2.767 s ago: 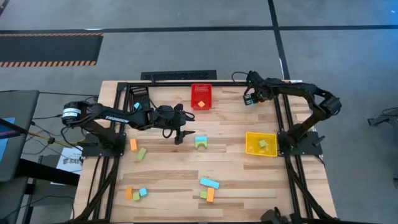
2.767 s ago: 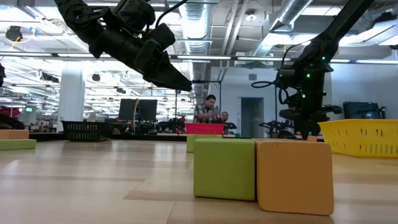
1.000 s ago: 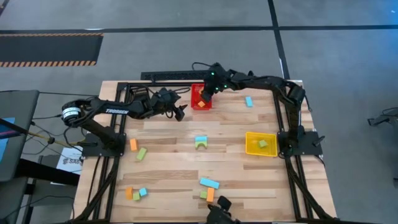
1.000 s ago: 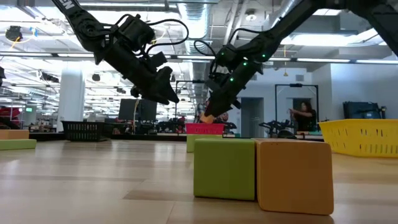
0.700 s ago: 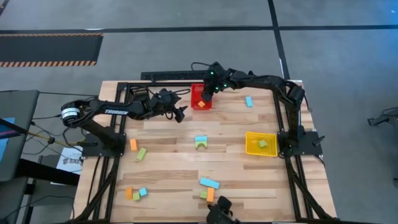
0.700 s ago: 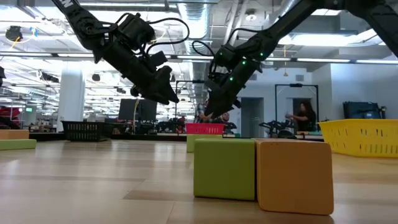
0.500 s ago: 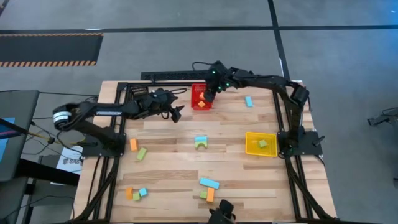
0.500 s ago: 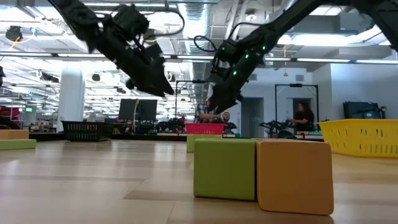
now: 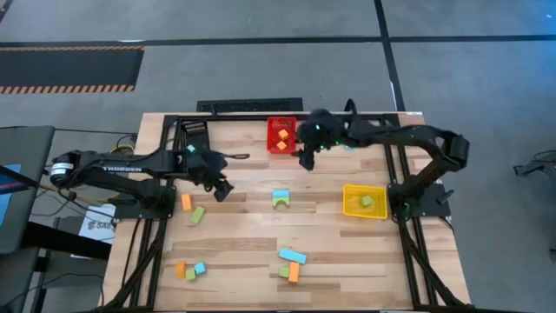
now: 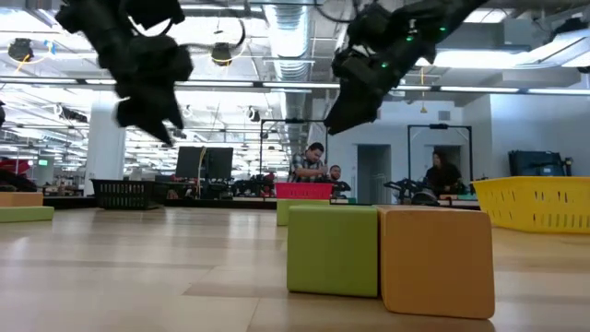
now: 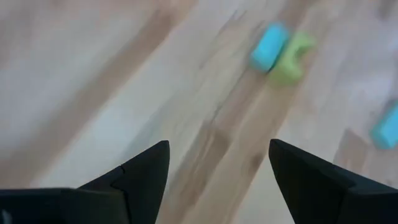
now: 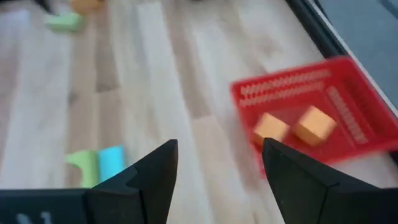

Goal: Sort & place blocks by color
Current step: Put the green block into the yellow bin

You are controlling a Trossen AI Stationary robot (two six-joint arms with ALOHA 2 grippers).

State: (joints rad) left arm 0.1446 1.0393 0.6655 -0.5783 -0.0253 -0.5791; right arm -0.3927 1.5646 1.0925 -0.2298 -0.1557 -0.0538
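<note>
**Mid-table blue and green pair lies between both empty tools**

The red bin (image 9: 281, 135) at the far edge of the table (image 9: 261, 226) holds two orange blocks (image 12: 292, 127). The yellow bin (image 9: 364, 201) on the right side holds one green block (image 9: 367, 202).

The right tool (image 9: 307, 160) hangs above the table just beside the red bin, on its near right. Its fingers stand wide apart with nothing between them. The left tool (image 9: 222, 191) is over the left-centre of the table, likewise spread wide and empty.

A blue block (image 9: 280, 195) and a green arch block (image 9: 281, 203) lie touching at mid-table. The pair sits to the right of the left tool and on the near side of the right tool, roughly between them. Both wrist views look toward this pair. Neither tool is clearly the closer one.

Other loose blocks remain: an orange block (image 9: 186, 202) and green block (image 9: 198, 215) near the left tool, a cluster (image 9: 188, 270) at the near left, and a group (image 9: 291, 264) at the near centre.

Judgement: sorting is at an early stage, with most blocks not yet binned.
</note>
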